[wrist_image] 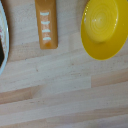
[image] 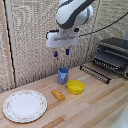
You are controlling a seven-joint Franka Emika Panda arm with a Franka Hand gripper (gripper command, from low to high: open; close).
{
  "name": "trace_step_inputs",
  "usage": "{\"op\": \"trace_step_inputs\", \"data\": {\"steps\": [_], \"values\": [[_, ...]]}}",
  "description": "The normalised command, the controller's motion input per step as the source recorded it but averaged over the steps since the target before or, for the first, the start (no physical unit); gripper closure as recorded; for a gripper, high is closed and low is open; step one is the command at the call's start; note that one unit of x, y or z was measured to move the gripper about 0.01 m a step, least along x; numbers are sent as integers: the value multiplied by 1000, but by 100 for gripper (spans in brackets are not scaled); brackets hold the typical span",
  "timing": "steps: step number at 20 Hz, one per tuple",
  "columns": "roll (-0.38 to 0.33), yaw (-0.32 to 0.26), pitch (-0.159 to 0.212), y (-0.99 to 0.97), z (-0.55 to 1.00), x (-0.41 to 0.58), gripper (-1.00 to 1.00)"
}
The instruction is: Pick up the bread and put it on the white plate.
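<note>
The loaf [image: 58, 94] is a small oblong orange-yellow roll lying on the wooden table between the white dish [image: 25, 105] and the yellow bowl [image: 76, 87]. It also shows in the wrist view [wrist_image: 46, 26], with pale slashes on its crust. The dish has a brownish floral rim; only its edge shows in the wrist view [wrist_image: 2, 42]. My gripper [image: 61, 52] hangs high above the table, over the blue cup and the loaf area, its two fingers apart and empty. The fingers do not show in the wrist view.
A blue cup [image: 63, 75] stands behind the loaf. The yellow bowl also shows in the wrist view [wrist_image: 106, 27]. A dark toaster oven [image: 114, 55] with a wire rack [image: 96, 72] stands at the exterior view's right. A woven screen backs the table.
</note>
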Motion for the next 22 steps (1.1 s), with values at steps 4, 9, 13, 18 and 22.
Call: {"op": "trace_step_inputs", "data": {"steps": [4,9,13,18,22], "values": [[-49,-5,53,394,-417,-80,-100],[-58,0,74,370,-473,-53,-100],[-48,6,82,215,-534,-62,-100],[-56,14,84,218,-563,-30,-100],[-22,18,76,121,-571,-54,-100]]}}
